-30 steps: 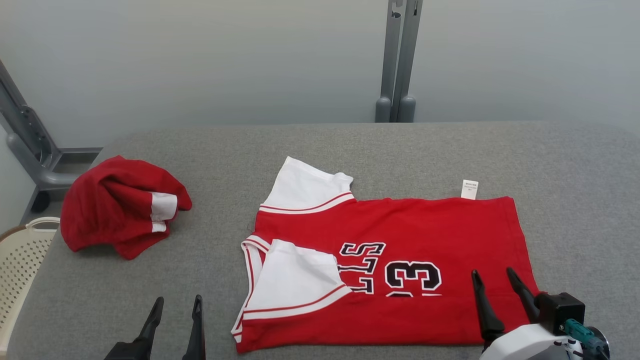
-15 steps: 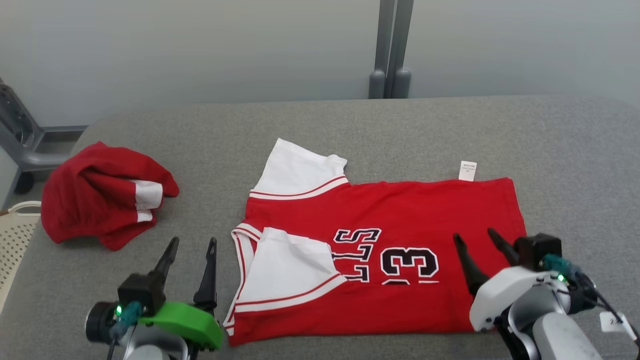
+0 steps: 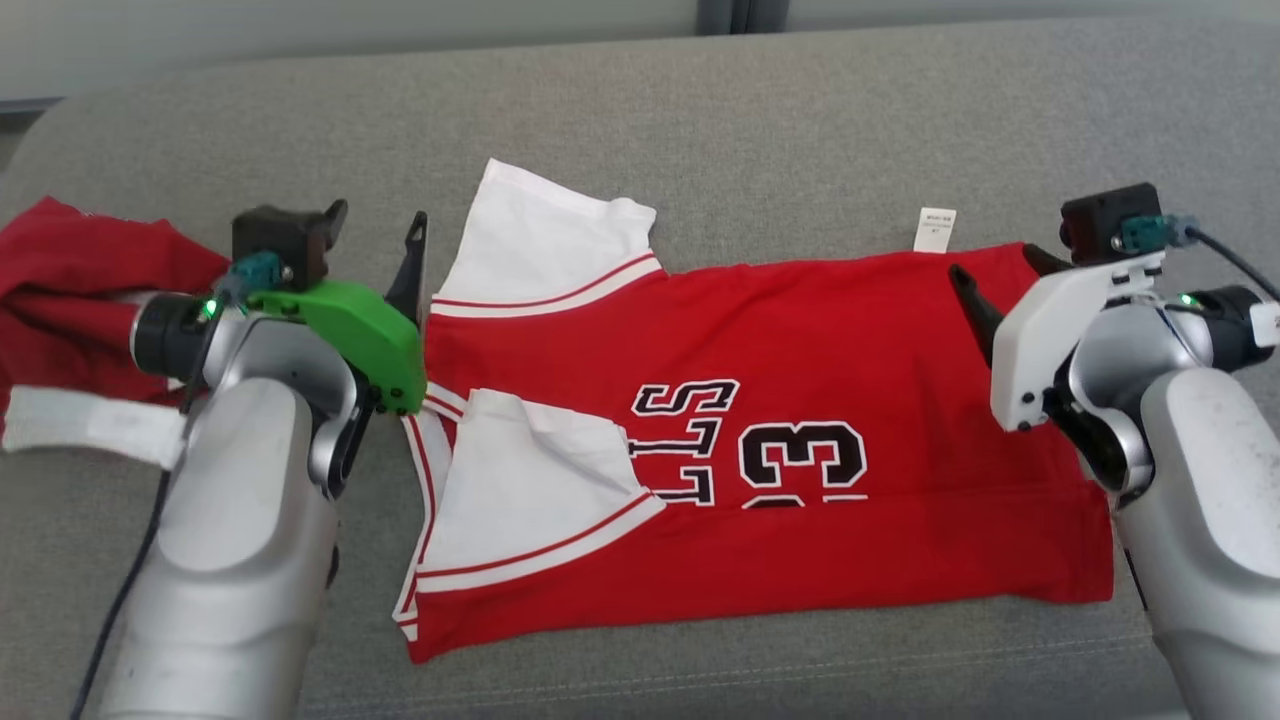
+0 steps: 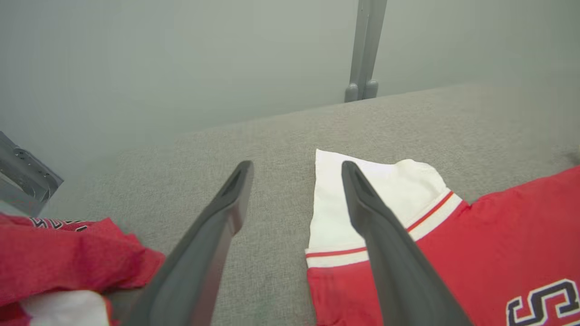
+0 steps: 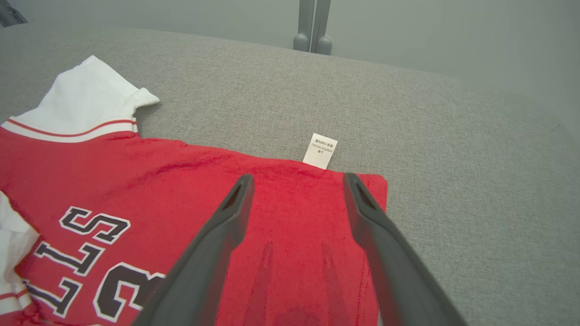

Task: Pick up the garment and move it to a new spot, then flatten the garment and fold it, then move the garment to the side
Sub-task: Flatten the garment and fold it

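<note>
- While both arms reach out over the grey table point(image 3: 700, 100), the garment point(image 3: 780, 350), a red jersey with white sleeves and black lettering, lies across its middle, its near side and near sleeve folded over the front, with the collar end toward the robot's left and the hem end toward its right.
- The left gripper point(image 3: 380, 212) stands just beside the collar end with its two dark fingers spread wide and nothing between them.
- In the left wrist view, the left gripper point(image 4: 295, 167) straddles the edge of the far white sleeve point(image 4: 385, 199). One finger is over bare table and the other over the sleeve. Neither tip touches the cloth.
- The right gripper point(image 3: 995, 265) is over the hem end, equally wide apart and gripping nothing.
- In the right wrist view, the right gripper point(image 5: 297, 179) points at the far hem corner, just short of the white care label point(image 5: 320, 150) that sticks out from the edge. Its fingers cast two dark streaks on the red cloth below.
- A second red garment point(image 3: 70, 270) lies bunched on the table behind the left wrist, apart from the jersey.
</note>
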`<state>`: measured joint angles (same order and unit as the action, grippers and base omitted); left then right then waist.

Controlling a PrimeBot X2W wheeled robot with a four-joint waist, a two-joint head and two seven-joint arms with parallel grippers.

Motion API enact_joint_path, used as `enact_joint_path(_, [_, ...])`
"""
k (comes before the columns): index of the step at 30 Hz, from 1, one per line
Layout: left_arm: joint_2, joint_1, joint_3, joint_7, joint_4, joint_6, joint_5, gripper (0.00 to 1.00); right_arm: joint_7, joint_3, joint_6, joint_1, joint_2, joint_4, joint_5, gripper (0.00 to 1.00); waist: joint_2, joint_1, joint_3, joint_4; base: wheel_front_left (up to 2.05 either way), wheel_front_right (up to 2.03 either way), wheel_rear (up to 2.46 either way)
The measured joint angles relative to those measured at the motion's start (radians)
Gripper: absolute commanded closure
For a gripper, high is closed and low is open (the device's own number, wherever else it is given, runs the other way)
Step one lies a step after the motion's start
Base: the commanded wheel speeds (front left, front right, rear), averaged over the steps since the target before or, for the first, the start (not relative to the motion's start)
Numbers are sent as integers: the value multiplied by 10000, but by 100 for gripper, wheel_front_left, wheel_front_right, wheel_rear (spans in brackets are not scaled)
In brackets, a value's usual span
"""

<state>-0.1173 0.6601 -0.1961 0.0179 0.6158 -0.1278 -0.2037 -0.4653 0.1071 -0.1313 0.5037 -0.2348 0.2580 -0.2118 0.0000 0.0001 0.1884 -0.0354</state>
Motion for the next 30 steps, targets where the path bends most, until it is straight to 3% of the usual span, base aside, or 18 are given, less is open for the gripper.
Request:
enact_joint_path(5, [-303,1531,-284,855,953,-12,92,0,-1298,428,0,1035,-510,213,-301,0,0,1,793,-300,0,0,0])
enact_joint_path(12, [-374,3078,-506,2019,2107,-10,142,0,-1946,769,0,1965,-1241,360,-508,0,0,1,1711,-763,0,0,0])
enact_joint_path(19, [-581,4341,-600,2729,2989,144,219,0,-1670,1160,0,2935,-1267,1089,-594,0,0,1,2524,-1308,0,0,0])
enact_joint_path(30, [-805,4870,-863,3312,3714,414,389,0,-1139,1655,0,3252,-1321,1812,-600,0,0,0,3042,-1852,0,0,0])
